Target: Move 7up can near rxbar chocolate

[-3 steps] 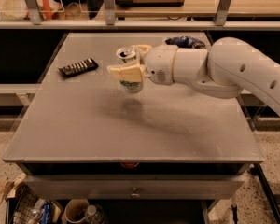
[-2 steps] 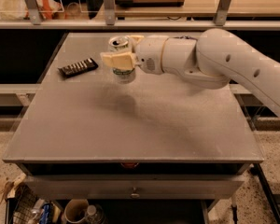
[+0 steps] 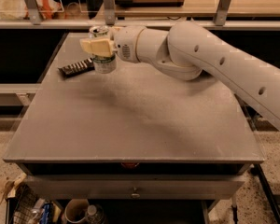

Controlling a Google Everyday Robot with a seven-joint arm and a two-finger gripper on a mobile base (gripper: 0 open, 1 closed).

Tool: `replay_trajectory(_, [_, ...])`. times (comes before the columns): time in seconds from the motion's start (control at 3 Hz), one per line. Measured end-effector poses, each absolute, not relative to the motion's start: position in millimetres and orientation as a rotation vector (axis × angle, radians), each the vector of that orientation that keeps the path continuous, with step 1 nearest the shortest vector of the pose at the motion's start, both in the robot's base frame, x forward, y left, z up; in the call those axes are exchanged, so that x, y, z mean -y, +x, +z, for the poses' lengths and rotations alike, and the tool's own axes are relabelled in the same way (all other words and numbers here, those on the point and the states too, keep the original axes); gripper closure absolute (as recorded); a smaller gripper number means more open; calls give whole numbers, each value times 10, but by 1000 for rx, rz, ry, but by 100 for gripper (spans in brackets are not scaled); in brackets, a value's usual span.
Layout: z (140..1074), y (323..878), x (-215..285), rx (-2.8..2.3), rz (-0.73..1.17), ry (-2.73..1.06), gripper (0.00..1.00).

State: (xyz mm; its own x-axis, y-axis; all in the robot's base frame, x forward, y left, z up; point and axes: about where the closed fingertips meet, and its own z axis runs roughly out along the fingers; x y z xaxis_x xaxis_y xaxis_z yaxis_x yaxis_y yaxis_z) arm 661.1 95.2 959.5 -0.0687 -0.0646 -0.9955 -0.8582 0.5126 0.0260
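My gripper [image 3: 99,46] is at the far left of the grey table [image 3: 135,120], shut on the 7up can [image 3: 104,62]. The can is white with green marks and a silver top, held upright with its base well clear of the table surface. The rxbar chocolate [image 3: 76,67], a flat dark bar with pale print, lies on the table just left of the can, its right end overlapped by the can in view. The white arm [image 3: 210,64] reaches in from the right.
A rail with metal posts [image 3: 107,6] runs along the back of the table. Bins and cups [image 3: 74,211] sit on the floor under the table's front. The table's left edge is close to the bar.
The gripper has carried the can leftward and toward the back of the table, ending close beside the dark bar. The bar has not moved.
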Motion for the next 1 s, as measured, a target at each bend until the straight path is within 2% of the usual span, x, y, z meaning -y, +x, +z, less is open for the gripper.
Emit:
replay_trajectory(0.33, [9517,6739,-1245,-1510,820,-810,100])
replay_trajectory(1.0, [9117,6990,-1525,-1503,840,-794,100])
